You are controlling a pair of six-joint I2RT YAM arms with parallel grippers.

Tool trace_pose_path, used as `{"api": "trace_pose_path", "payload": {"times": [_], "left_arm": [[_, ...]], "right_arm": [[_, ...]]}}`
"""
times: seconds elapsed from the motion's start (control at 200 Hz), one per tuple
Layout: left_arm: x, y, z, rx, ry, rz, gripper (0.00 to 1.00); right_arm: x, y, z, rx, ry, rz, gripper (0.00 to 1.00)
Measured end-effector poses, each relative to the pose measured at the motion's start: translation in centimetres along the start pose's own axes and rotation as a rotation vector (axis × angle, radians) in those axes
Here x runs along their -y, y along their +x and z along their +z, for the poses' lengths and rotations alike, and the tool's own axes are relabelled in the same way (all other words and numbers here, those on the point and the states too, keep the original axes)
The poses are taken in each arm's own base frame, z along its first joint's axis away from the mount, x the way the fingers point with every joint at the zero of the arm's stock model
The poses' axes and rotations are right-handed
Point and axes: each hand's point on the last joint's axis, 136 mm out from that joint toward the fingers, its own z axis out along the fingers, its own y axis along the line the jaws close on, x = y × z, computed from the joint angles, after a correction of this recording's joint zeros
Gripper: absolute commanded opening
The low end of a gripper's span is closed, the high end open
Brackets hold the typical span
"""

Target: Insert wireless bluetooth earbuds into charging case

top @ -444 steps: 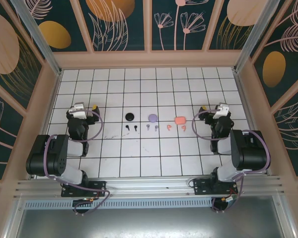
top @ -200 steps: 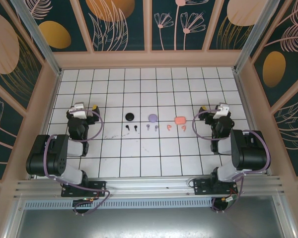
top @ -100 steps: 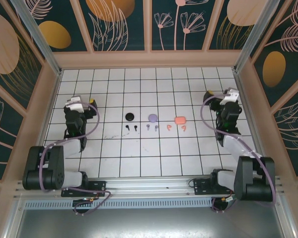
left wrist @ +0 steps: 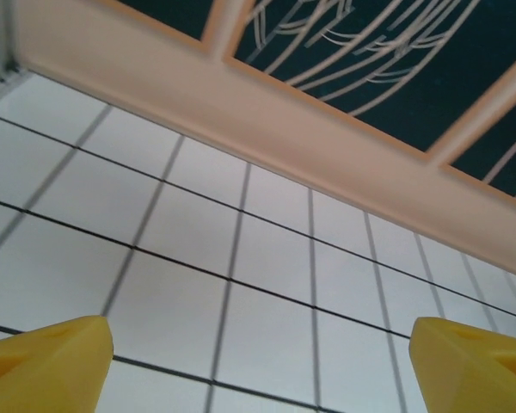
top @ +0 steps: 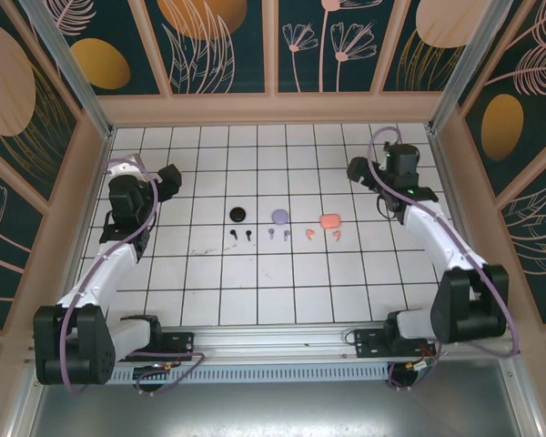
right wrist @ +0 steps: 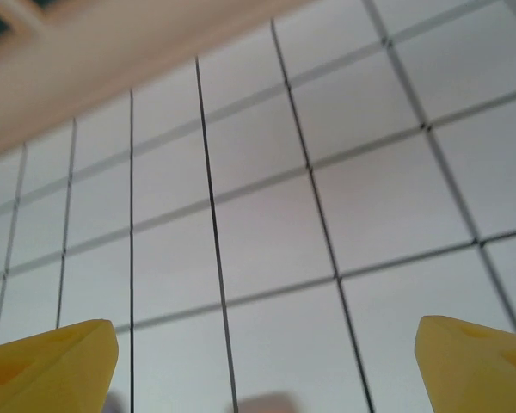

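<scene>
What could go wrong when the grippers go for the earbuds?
1. The earbuds are tiny and lie close together in one row. The open left gripper or right gripper could knock a neighbour while taking one.
2. The row lies between both grippers, so they might collide reaching in.
3. A lilac earbud lies beside a coral earbud, so it could end up in the coral case.

Bright, even light; the left fingers point(left wrist: 43, 361) look soft and blurred.

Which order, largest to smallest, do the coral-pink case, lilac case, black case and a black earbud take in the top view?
1. coral-pink case, the widest
2. lilac case and black case, too alike to rank
3. black earbud, by far the smallest
</scene>
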Motion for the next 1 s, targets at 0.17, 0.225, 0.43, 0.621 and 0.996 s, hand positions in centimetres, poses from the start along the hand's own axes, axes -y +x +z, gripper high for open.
{"api": "trace_pose_path", "payload": {"times": [0.17, 0.225, 0.43, 0.621, 0.996], "left_arm": [[3.4, 3.5, -0.5, -0.120, 0.097, -0.039, 0.89], [4.3, 4.9, -0.7, -0.158, 0.125, -0.052, 0.90], [6.2, 8.8, -1.5, -0.253, 0.171, -0.090, 0.92], [8.8, 9.8, -0.7, -0.300, 0.212, -0.077, 0.93], [13.7, 12.6, 1.2, -0.391, 0.271, -0.025, 0.95]], "right_arm": [[0.2, 5.4, 3.9, -0.258, 0.052, -0.027, 0.90], [0.5, 6.8, 4.9, -0.326, 0.075, -0.045, 0.91], [-0.9, 10.2, 6.4, -0.463, 0.104, -0.149, 0.92], [-2.0, 12.4, 6.5, -0.521, 0.116, -0.224, 0.93], [-1.6, 14.4, 6.6, -0.563, 0.175, -0.302, 0.90]]}}
